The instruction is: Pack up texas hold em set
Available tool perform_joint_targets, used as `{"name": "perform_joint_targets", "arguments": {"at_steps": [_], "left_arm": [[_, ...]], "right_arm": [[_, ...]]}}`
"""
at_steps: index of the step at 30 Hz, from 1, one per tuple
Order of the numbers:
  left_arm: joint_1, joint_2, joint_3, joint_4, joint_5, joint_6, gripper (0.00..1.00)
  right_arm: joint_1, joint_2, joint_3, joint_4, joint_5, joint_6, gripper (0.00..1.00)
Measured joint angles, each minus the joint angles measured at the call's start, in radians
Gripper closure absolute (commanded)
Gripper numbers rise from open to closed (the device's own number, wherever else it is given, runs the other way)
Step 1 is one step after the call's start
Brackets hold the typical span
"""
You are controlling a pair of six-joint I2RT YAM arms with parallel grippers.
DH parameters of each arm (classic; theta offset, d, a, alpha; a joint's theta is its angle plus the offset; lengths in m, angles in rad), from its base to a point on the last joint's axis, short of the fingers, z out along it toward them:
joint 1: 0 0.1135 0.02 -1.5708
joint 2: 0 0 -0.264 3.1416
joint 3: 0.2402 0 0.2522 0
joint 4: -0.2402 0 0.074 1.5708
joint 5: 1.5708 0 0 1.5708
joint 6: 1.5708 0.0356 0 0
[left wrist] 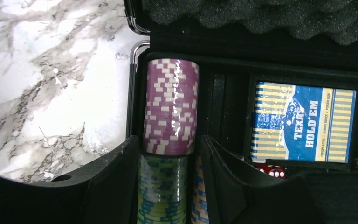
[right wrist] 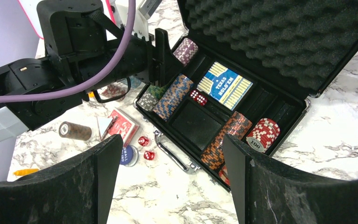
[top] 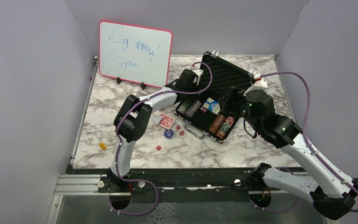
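Note:
The black case (top: pixel 223 74) lies open on the table, foam lid up. My left gripper (top: pixel 185 101) reaches into its left end. In the left wrist view the jaws (left wrist: pixel 169 144) straddle a green chip stack (left wrist: pixel 163 186) lying in its slot in front of a purple stack (left wrist: pixel 171 107), with a thin gap on the right side. A blue card box (right wrist: pixel 224 86) and red dice (right wrist: pixel 198 97) sit in the case, with orange (right wrist: pixel 226 140) and red (right wrist: pixel 263 134) stacks. My right gripper (right wrist: pixel 171 140) hangs open and empty above the case.
Loose on the table left of the case are red-backed cards (right wrist: pixel 121 123), a brown chip stack (right wrist: pixel 74 130), two dice (right wrist: pixel 143 141), a blue button (right wrist: pixel 129 155) and an orange piece (top: pixel 102 146). Another die (top: pixel 158 148) lies nearer. The pink-framed whiteboard (top: pixel 135 52) stands at the back left.

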Motion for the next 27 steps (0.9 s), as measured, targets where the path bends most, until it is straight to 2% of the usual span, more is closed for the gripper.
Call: {"name": "perform_joint_targets", "arguments": {"at_steps": [9,17,23,27], "left_arm": [[0.000,0.000,0.000,-0.013,0.018,0.007,0.42],[0.000,-0.013,0.048,-0.021,0.024,0.006,0.33],[0.007,-0.135,0.048,-0.047,-0.006,0.001,0.31],[0.030,-0.311,-0.040,-0.080,-0.074,-0.050,0.26]], "right_arm": [[0.000,0.000,0.000,0.000,0.000,-0.002,0.19],[0.000,0.000,0.000,0.000,-0.001,-0.003,0.18],[0.000,0.000,0.000,0.003,-0.012,-0.015,0.18],[0.000,0.012,0.000,0.022,-0.037,-0.033,0.18]]}}
